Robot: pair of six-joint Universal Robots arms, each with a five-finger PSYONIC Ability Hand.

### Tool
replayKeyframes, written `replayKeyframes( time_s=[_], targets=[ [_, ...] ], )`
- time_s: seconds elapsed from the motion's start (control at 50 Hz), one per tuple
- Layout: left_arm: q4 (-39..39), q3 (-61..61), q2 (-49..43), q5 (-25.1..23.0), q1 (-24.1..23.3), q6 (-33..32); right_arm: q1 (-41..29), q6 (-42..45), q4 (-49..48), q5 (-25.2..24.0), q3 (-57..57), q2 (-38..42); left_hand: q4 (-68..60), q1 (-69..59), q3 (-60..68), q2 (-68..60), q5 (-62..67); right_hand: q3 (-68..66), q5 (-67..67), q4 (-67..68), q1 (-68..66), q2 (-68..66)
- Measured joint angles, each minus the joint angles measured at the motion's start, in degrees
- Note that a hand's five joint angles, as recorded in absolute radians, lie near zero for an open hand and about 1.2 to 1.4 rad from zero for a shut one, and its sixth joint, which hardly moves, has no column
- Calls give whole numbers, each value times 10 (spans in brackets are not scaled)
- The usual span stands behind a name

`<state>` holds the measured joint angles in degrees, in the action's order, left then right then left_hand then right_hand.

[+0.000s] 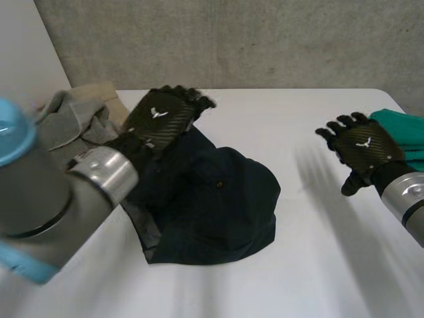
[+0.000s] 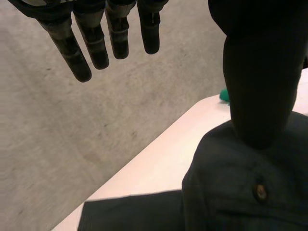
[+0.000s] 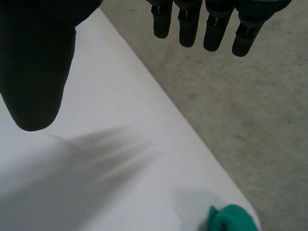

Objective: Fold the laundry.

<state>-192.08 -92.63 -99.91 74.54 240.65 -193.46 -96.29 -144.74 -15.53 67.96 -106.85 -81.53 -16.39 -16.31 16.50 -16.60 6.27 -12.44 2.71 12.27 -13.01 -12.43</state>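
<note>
A dark navy garment point(image 1: 212, 199) lies crumpled on the white table point(image 1: 318, 265), left of the middle. My left hand point(image 1: 162, 116) hovers over its far left part, fingers straight and holding nothing. In the left wrist view the straight fingers point(image 2: 96, 43) and the thumb point(image 2: 262, 72) stand apart above the garment point(image 2: 231, 192), whose button point(image 2: 260, 191) shows under the thumb. My right hand point(image 1: 364, 146) is open above bare table at the right, well away from the garment. In the right wrist view its fingers point(image 3: 207, 24) and thumb point(image 3: 36, 62) are spread and hold nothing.
A pile of beige and grey laundry point(image 1: 79, 116) sits at the table's back left, behind my left arm. A green cloth point(image 1: 404, 132) lies at the back right edge beside my right hand, also seen past its fingertips point(image 3: 231, 219). A concrete wall point(image 1: 265, 40) stands behind the table.
</note>
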Motion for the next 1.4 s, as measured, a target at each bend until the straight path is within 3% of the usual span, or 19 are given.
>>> replayKeyframes(
  time_s=[0.2, 0.44, 0.58, 0.62, 0.72, 0.86, 0.94, 1.08, 1.28, 1.4],
  targets=[
    [45, -159, 90, 7, -6, -13, -66, 0, 95, 0, 21, -7, -128, -126, 123, -122, 129, 0, 0, 0, 0, 0],
    [37, -204, 8, 22, -30, -145, -85, -3, 96, 20, 34, -5, -129, -126, 125, -123, 131, 0, 0, 0, 0, 0],
    [2, -187, -56, 64, -37, -178, -83, -4, 94, 24, 28, -4, -136, -134, 132, -130, 139, 0, 0, 0, 0, 0],
    [-9, -180, -70, 76, -37, -180, -82, -4, 93, 24, 26, -4, -315, -329, 312, -319, 313, 0, 0, 0, 0, 0],
    [-41, -159, -82, 110, -33, -179, -80, -4, 89, 24, 24, -3, -494, -480, 489, -494, 478, 0, 0, 0, 0, 0],
    [-139, -90, -54, 202, 2, -177, -79, -4, 85, 25, 27, -4, -522, -482, 501, -513, 484, 0, 0, 0, 0, 0],
    [-187, -37, -33, 217, 26, -177, -80, -5, 85, 28, 30, -4, -522, -482, 501, -513, 484, 0, 0, 0, 0, 0],
    [-244, 84, -24, 161, 31, -170, -78, -27, 83, 43, 37, -7, -522, -482, 512, -513, 484, 0, 0, 0, 0, 0],
    [-255, 219, -146, -6, -59, -97, -61, -68, 57, 77, 41, -23, -522, -484, 514, -515, 484, 0, 0, 0, 0, 0],
    [-253, 242, -218, -56, -98, -26, -15, -69, 42, 89, 43, -27, -522, -484, 515, -515, 484, 0, 0, 0, 0, 0]
  ],
)
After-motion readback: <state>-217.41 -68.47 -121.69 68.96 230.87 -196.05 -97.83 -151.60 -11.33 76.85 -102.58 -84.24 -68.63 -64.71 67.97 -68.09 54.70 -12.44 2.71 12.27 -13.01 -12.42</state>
